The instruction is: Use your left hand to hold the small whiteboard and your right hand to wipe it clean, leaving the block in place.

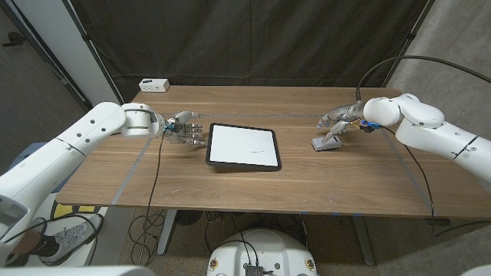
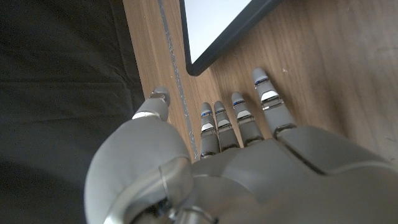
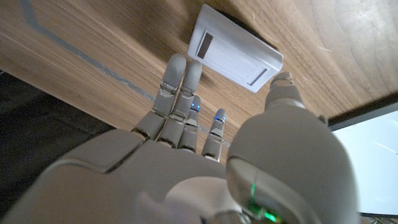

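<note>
The small whiteboard [image 1: 242,146] lies flat near the middle of the counter [image 1: 360,184], its dark frame around a white face with only a faint mark near its right edge. Whether more writing is on it is too small to tell.

The left hand [image 1: 182,128] sits just left of the whiteboard, not touching it. In the left wrist view its fingers [image 2: 239,121] reach out straight and apart toward the board's corner [image 2: 194,67], with bare wood between them; it is released and holds nothing.

The right hand [image 1: 339,123] is at the far right, over the white block [image 1: 325,142]. In the right wrist view its fingers [image 3: 177,87] stretch beside the block [image 3: 235,57], thumb on the other side, spread and not closed on it. It looks released, though contact with the block's edge cannot be ruled out.

A small white box [image 1: 153,84] stands at the far left edge of the counter.

Risks, as I judge them: the board is unheld, so any wiping pressure from the right hand would slide or spin it across the smooth wood. The left hand, coming in low from the side, could push the board right instead of pinning it. The right hand's spread fingers could nudge the block away before closing on it.
</note>
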You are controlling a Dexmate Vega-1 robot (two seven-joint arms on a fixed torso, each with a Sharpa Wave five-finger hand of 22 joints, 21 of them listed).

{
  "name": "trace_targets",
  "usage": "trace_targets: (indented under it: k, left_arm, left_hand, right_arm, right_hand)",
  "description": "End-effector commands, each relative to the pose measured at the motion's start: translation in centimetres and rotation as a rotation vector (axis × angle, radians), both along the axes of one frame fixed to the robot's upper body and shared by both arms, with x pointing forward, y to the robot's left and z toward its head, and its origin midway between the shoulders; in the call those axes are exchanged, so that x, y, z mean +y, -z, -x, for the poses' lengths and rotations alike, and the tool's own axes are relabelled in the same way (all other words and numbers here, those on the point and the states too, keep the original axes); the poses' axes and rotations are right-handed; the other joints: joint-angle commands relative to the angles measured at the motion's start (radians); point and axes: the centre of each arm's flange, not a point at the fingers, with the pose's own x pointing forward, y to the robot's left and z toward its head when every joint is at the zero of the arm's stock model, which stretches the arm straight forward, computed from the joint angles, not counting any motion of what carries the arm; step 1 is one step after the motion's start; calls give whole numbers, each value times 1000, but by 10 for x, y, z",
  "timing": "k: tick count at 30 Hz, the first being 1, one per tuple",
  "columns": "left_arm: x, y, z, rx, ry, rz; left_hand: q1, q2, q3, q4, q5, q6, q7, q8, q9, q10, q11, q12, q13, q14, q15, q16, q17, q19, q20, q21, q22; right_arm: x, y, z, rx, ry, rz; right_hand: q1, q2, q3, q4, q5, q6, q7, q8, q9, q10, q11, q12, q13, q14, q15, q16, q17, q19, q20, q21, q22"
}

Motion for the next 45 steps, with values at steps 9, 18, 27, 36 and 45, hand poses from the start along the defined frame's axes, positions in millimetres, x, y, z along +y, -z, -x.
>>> trace_targets:
  k: [9,18,27,36,45]
  left_arm:
    - [-12,-4,-1,-184,-38,-150]
    - [-14,-5,4,-275,-71,-296]
    - [-8,-1,7,-346,-86,-311]
    - [1,2,4,-379,-48,-316]
    - [15,-1,-2,-454,-24,-346]
  left_hand:
    - [-34,21,1,22,3,-16,-3,8,1,-8,6,9,3,-34,-2,3,3,-42,1,-6,2]
    - [-80,57,-2,53,3,-23,8,9,1,-9,17,13,3,-44,4,10,5,-65,-1,2,3]
    - [-105,68,-5,70,3,-29,12,8,0,-16,18,12,2,-54,6,9,5,-71,0,4,3]
    - [-131,66,-8,77,4,-57,6,2,-2,-47,18,5,2,-87,8,2,2,-92,0,3,2]
    - [-160,61,-10,77,4,-99,-10,0,-4,-103,18,1,1,-158,15,-2,1,-164,0,-6,1]
  right_arm:
    - [-14,-14,7,-33,-1,-131]
    - [-15,-14,7,-28,-13,-168]
    - [-17,-17,7,-37,-22,-265]
    - [-27,-23,9,-65,-16,-416]
    - [-34,-18,10,-118,-28,-623]
  right_hand:
    - [-56,-6,-6,20,11,-22,4,10,-6,-42,33,6,-5,-52,-130,-85,-73,-26,-32,-66,-5]
    - [-95,-9,-9,31,11,-31,10,14,-13,-73,45,19,-10,-148,-75,-186,-129,-45,-16,-128,-5]
    - [-118,-5,-6,37,10,-43,25,15,-19,-102,50,30,-13,-223,-38,-262,-158,-78,14,-179,-5]
    - [-139,-4,-8,43,6,-54,35,13,-22,-118,55,33,-17,-259,-18,-303,-173,-75,8,-205,-7]
    - [-159,1,-7,48,-2,-56,45,16,-28,-120,59,43,-26,-304,20,-359,-199,-113,39,-259,-9]
